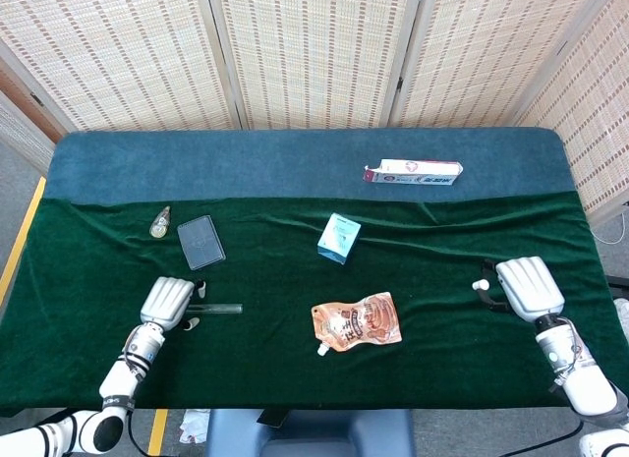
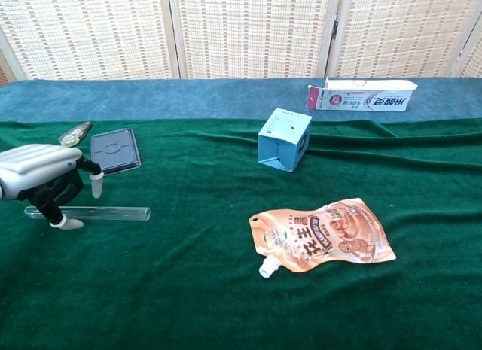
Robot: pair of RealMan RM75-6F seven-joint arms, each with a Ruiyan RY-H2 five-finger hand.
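My left hand (image 1: 169, 302) hangs over the left end of a clear glass test tube (image 1: 218, 308) lying on the green cloth. In the chest view the left hand (image 2: 41, 181) has its fingers apart. One fingertip (image 2: 96, 187) is behind the test tube (image 2: 105, 212) and the thumb tip is in front of it, with nothing gripped. My right hand (image 1: 526, 287) hovers well above the right side of the table with fingers and thumb closed together, holding nothing. It is outside the chest view.
An orange spouted pouch (image 1: 357, 322) lies at centre front, with a small blue box (image 1: 339, 238) behind it. A toothpaste carton (image 1: 413, 172) sits at the back right. A dark flat case (image 1: 200, 242) and a small yellowish item (image 1: 160, 221) lie behind the left hand.
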